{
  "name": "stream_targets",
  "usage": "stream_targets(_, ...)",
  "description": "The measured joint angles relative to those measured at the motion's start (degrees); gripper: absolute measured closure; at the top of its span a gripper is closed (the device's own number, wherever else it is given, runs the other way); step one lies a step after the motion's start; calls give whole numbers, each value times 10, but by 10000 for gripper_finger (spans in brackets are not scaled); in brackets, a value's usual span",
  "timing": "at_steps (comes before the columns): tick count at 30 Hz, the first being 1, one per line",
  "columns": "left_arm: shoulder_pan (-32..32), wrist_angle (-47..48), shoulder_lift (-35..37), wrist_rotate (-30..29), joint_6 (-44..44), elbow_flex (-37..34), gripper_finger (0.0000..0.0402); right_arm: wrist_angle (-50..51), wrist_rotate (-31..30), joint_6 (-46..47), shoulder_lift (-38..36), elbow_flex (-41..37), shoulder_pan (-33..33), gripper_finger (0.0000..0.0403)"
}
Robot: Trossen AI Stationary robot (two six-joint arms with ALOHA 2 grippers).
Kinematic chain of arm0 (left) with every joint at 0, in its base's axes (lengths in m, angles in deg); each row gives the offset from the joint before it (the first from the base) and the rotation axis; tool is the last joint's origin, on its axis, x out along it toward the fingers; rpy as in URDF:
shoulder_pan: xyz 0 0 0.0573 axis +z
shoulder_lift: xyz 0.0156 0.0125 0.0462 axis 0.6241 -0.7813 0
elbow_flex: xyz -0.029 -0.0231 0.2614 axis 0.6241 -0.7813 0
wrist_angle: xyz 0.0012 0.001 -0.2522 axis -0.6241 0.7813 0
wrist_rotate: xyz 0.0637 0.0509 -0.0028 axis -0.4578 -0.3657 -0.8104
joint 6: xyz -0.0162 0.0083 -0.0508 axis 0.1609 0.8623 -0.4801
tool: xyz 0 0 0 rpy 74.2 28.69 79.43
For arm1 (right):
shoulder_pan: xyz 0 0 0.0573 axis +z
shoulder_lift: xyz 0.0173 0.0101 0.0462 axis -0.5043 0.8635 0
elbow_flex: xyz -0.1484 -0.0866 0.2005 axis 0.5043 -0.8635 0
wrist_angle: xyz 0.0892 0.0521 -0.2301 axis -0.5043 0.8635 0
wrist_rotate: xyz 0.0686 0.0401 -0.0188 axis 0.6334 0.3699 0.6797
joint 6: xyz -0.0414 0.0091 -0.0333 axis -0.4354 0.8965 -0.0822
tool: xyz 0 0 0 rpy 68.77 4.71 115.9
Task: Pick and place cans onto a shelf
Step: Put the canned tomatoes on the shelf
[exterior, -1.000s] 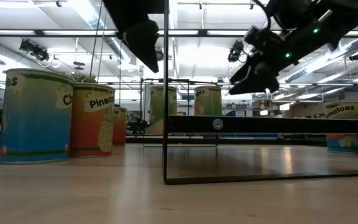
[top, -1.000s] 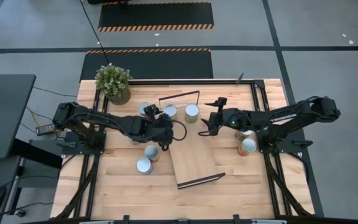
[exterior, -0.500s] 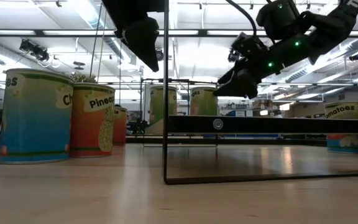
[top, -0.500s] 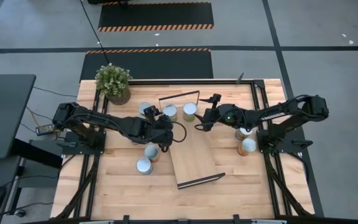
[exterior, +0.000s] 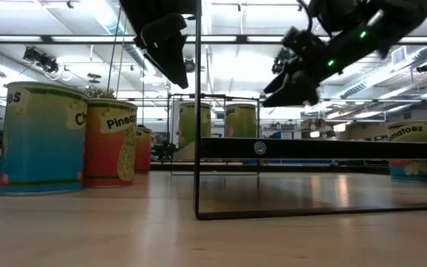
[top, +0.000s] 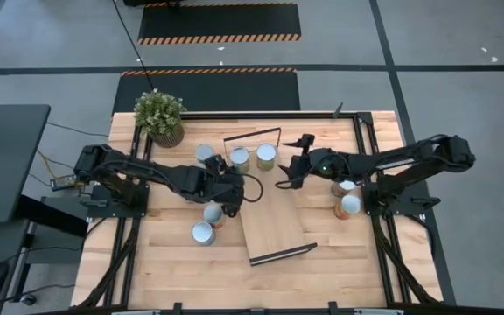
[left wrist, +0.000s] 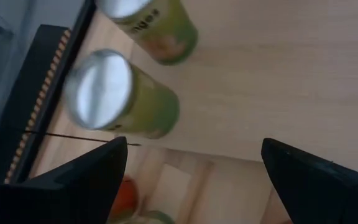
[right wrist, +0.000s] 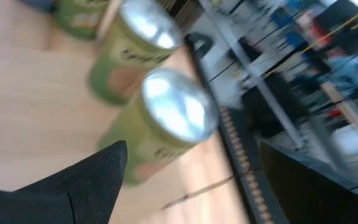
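I am holding both arms over the middle of the table, where the shelf [top: 270, 210] is lying as a slanted board with its black wire frames at either short end. Two green cans [top: 240, 158] and [top: 267, 157] are standing upright on its far end, side by side; a third [top: 206, 154] is sitting just off the board near the potted plant [top: 159, 115].

The right gripper [top: 285, 170] is hanging empty just beside the can nearest it, fingers spread wide apart. The left gripper [top: 232, 194] is hovering at the board's edge, fingers likewise apart and holding nothing. More cans are waiting on the bare table: two [top: 203, 232] near the left arm and two [top: 350, 204] beside the right arm's base.

My worry, as I judge it: the right fingers are floating close to the placed pair, so a careless sweep could be tipping one into its neighbour. The two arms are also working near each other around the wire frame [top: 252, 134], and a snag there could be dragging the whole shelf.
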State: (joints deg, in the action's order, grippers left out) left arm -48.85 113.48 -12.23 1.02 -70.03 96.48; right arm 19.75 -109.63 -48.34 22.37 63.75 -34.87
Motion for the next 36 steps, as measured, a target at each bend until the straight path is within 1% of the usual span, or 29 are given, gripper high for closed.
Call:
stream_targets(4, -15, -12, -2, -6, -2, -25, 25, 170, 7, 78, -39, 34, 32, 30)
stream_targets(6, -24, -14, -2, -12, -3, -26, 26, 265, 10, 139, -53, 61, 44, 30)
stream_targets(8, -32, -14, -2, -12, -3, -27, 26, 350, 25, 201, -62, 87, 53, 30)
stream_targets(11, -43, -16, -2, -14, 7, -27, 26, 448, 59, 267, -73, 113, 61, 30)
stream_targets(14, -55, -30, -1, -16, 23, -29, 26, 532, 95, 325, -79, 139, 55, 29)
stream_targets(18, -75, -67, -1, -8, 43, -53, 26, 647, 101, 395, -80, 153, 24, 29)
stream_targets(22, -90, -82, -1, -3, 43, -84, 26, 728, 145, 433, -65, 150, 1, 29)
stream_targets(28, -100, -120, 3, 8, 40, -116, 26, 791, 198, 459, -47, 150, -23, 29)
stream_targets(31, -100, -122, 3, 19, 40, -117, 26, 822, 201, 465, -44, 150, -34, 29)
stream_targets(36, -100, -122, 3, 23, 40, -117, 26, 831, 201, 463, -44, 150, -55, 29)
